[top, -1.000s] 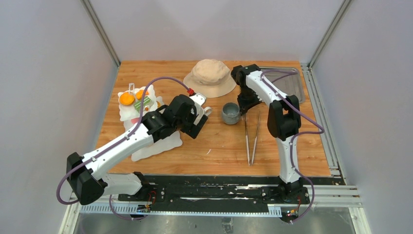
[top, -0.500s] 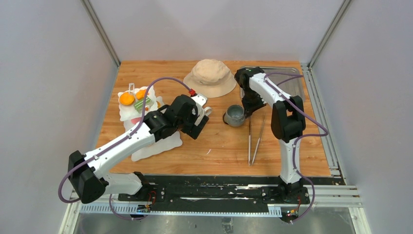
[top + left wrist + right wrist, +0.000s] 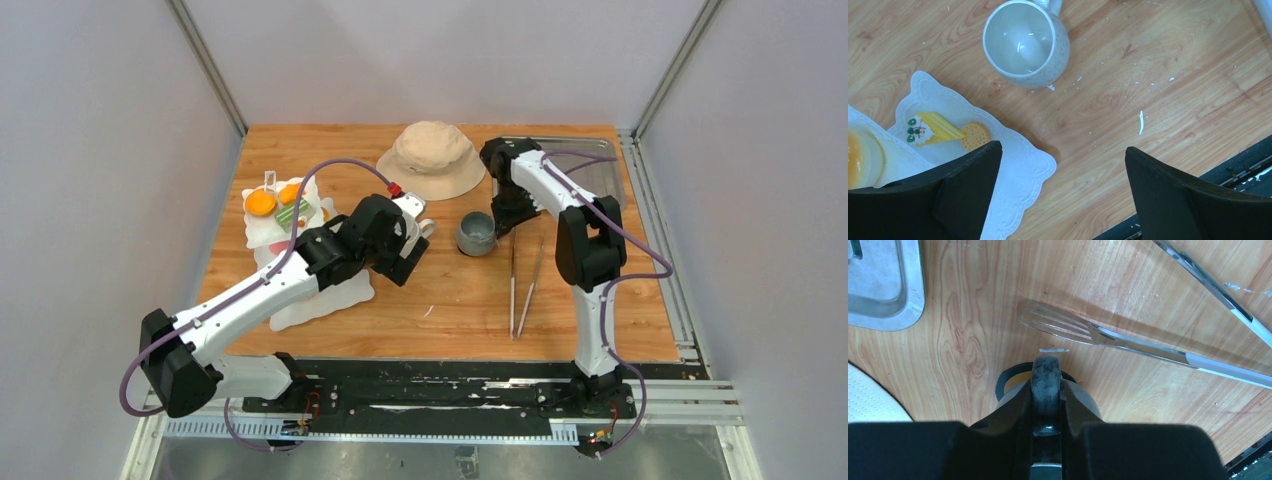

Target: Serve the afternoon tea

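Note:
The white three-tier stand (image 3: 318, 300) stands at the left, with orange pastries (image 3: 261, 203) and a green one (image 3: 292, 212) on its upper tiers. In the left wrist view its lowest tier (image 3: 1020, 167) carries a yellow cake slice (image 3: 935, 127) and a round biscuit (image 3: 974, 135). My left gripper (image 3: 1063, 148) hangs open above bare wood beside that tier, a short way from the white mug (image 3: 1025, 42), which stands upright. My right gripper (image 3: 1047, 390) is shut on the handle of the grey mug (image 3: 476, 232), near the table's middle.
Long metal tongs (image 3: 520, 285) lie spread on the wood just right of the grey mug, their slotted end (image 3: 1058, 325) close to my right fingers. A beige bucket hat (image 3: 432, 160) sits at the back. A metal tray (image 3: 883, 285) fills the back right corner.
My right gripper shifted the grey mug slightly, tipping it and bringing it back. The tongs' arms, apart a second ago, still lie spread apart. The left arm has not moved.

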`<state>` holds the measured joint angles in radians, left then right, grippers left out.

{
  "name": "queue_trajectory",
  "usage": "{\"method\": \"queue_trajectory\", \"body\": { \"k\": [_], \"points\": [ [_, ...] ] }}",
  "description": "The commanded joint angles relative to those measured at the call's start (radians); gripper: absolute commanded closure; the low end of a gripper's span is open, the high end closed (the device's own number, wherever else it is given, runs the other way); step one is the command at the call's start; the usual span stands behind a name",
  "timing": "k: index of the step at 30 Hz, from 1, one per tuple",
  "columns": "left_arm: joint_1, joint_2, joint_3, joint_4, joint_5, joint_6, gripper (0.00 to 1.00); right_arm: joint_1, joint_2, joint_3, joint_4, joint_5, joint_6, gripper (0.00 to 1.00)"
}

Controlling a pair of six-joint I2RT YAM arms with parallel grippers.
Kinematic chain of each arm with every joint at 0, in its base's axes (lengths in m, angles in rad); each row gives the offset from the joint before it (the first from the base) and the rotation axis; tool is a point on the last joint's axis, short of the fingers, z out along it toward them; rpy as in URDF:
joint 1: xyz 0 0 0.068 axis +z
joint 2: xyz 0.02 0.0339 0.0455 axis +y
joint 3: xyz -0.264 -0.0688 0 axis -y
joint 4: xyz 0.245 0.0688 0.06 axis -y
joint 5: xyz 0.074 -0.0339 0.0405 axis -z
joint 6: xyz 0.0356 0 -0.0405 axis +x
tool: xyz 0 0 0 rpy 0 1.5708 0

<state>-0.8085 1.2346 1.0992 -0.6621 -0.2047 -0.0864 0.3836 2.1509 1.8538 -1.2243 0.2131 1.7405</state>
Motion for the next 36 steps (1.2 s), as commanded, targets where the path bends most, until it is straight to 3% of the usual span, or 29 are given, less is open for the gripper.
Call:
{"method": "queue_trajectory", "body": {
  "k": [1,10,17,36],
  "points": [
    [-0.008,0.007,0.0,-0.005,0.002,-0.004,0.02,-0.009,0.0,-0.003,-0.016,-0.022,0.005,0.99],
    [-0.008,0.006,0.001,-0.012,-0.004,-0.003,0.02,-0.024,0.01,-0.052,0.118,-0.103,-0.1,0.99],
    [-0.008,0.0,0.0,-0.012,-0.006,-0.003,0.02,-0.026,0.006,-0.044,0.117,-0.094,-0.125,0.94],
    [-0.008,0.007,0.012,-0.014,0.009,-0.01,0.02,-0.024,-0.047,-0.035,0.022,-0.052,-0.095,0.97]
  ]
}}
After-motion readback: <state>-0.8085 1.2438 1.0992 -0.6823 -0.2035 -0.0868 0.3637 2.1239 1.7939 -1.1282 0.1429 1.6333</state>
